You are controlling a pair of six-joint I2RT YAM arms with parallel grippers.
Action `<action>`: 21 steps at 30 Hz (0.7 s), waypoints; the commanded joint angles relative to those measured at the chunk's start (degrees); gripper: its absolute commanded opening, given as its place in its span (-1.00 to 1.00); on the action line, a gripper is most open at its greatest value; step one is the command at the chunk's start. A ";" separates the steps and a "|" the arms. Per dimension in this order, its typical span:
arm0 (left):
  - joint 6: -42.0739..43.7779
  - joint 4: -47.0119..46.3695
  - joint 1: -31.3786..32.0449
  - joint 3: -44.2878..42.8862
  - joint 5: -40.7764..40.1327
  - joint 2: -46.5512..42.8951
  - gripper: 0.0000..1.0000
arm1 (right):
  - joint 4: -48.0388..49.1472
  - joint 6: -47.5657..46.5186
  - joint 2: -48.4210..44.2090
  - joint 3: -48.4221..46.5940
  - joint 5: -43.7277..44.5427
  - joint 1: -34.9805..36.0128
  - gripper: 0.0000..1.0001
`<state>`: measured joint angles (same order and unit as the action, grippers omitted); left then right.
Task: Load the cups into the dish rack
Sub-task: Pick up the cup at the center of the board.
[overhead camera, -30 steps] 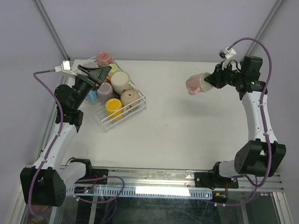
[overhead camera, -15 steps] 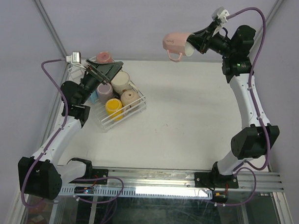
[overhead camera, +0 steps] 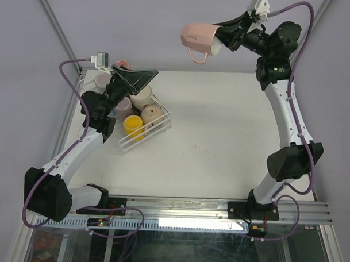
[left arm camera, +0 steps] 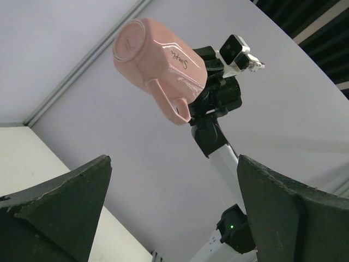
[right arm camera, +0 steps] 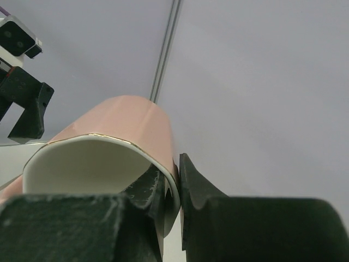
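Note:
My right gripper (overhead camera: 219, 42) is shut on the rim of a pink cup (overhead camera: 198, 40), one finger inside and one outside, holding it high above the table's back edge with its handle hanging down. The same pink cup (left arm camera: 158, 46) shows in the left wrist view, and its rim (right arm camera: 103, 150) fills the right wrist view. The clear dish rack (overhead camera: 159, 126) sits at the table's left and holds several cups, among them a yellow one (overhead camera: 132, 124), a beige one (overhead camera: 151, 114) and a cream one (overhead camera: 143, 95). My left gripper (overhead camera: 143, 77) is open, raised over the rack and pointing right.
A pink-rimmed cup (overhead camera: 123, 65) and a pale lilac one (overhead camera: 102, 79) stand at the rack's far left corner, partly behind the left arm. The enclosure's metal posts (overhead camera: 55, 29) rise at the back corners. Grey walls close the scene.
The right arm has swung the pink cup up and leftward, from low over the table's right side to high above the back edge. The left gripper has lifted off the rack and tilted up.

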<state>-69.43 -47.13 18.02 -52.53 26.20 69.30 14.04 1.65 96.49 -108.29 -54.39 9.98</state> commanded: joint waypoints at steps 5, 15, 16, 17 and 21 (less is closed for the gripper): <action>0.08 -7.52 3.68 -4.73 1.05 2.82 0.92 | 8.48 1.25 1.13 -8.16 0.51 2.42 -1.00; 1.25 -8.04 8.96 -11.51 1.21 9.76 0.89 | 11.36 2.89 1.51 -8.50 0.37 4.98 -1.00; 1.31 -7.81 9.29 -12.45 1.40 10.62 0.87 | 11.73 3.04 1.44 -8.42 0.08 5.25 -1.00; 1.19 -7.27 9.65 -13.75 1.82 11.59 0.86 | 11.81 3.07 1.38 -8.36 -0.11 5.53 -1.00; 0.21 -5.79 10.39 -18.98 4.58 16.64 0.75 | 12.26 3.46 1.01 -7.85 -0.81 6.09 -1.00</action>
<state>-69.56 -52.16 27.51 -65.80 27.79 82.91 18.83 3.16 99.39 -112.62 -56.40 15.29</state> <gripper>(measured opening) 0.899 0.112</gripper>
